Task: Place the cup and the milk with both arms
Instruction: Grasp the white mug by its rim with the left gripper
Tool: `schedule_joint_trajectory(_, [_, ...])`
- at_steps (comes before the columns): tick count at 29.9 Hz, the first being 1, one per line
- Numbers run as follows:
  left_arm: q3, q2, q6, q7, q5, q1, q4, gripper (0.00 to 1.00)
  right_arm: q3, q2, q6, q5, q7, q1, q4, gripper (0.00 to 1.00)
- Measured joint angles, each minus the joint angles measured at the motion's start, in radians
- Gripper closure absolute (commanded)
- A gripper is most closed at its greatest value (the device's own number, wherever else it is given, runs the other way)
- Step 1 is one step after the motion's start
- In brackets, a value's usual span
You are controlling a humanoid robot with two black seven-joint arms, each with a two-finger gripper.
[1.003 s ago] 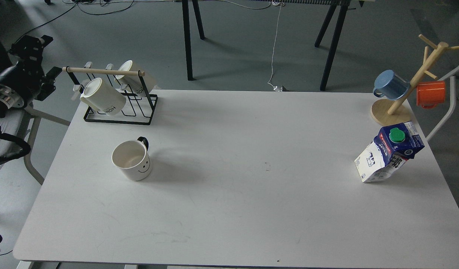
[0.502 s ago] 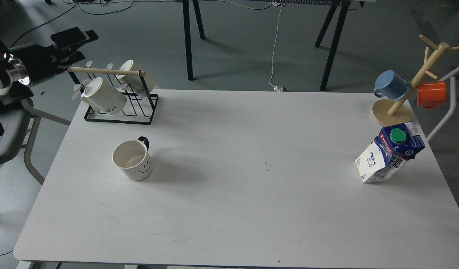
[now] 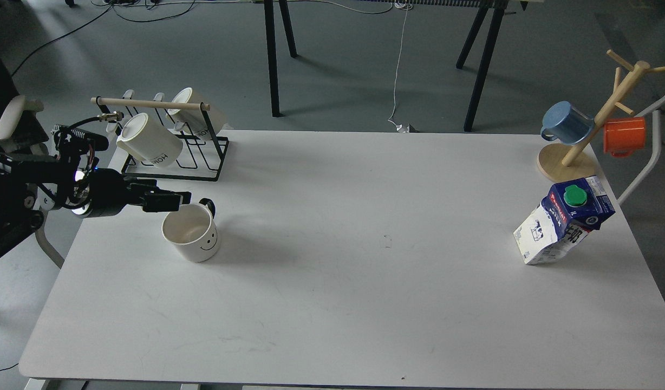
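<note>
The cup [image 3: 191, 233], white with a black handle and a smiley face, stands upright on the left part of the white table [image 3: 365, 303]. My left gripper [image 3: 173, 200] reaches in from the left, its tip just above the cup's far-left rim. Its fingers look close together, and I cannot tell whether they are open or shut. The milk [image 3: 562, 219], a cow-print carton with a dark blue top and green cap, stands at the right side of the table. My right gripper is out of view.
A black wire rack [image 3: 170, 157] holding two cream "HOME" mugs stands at the back left, just behind my left arm. A wooden mug tree [image 3: 592, 135] with a blue and an orange mug stands at the back right, behind the milk.
My left arm has swung down from above the rack and in over the table, ending at the cup's rim. The cup and the milk have not moved.
</note>
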Motion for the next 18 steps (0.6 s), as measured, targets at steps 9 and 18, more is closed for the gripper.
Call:
schedule_joint_trajectory(9, [0.002,-0.057,0.009,0.0,0.005,0.02,0.089,0.02,-0.001,0.001,0.0,-0.001,-0.001,-0.007,0.0,0.04])
schedule_joint_trajectory(18, [0.002,-0.094,0.046,0.0,0.005,0.05,0.154,0.03,-0.002,0.001,0.0,-0.003,-0.001,-0.008,-0.003,0.04])
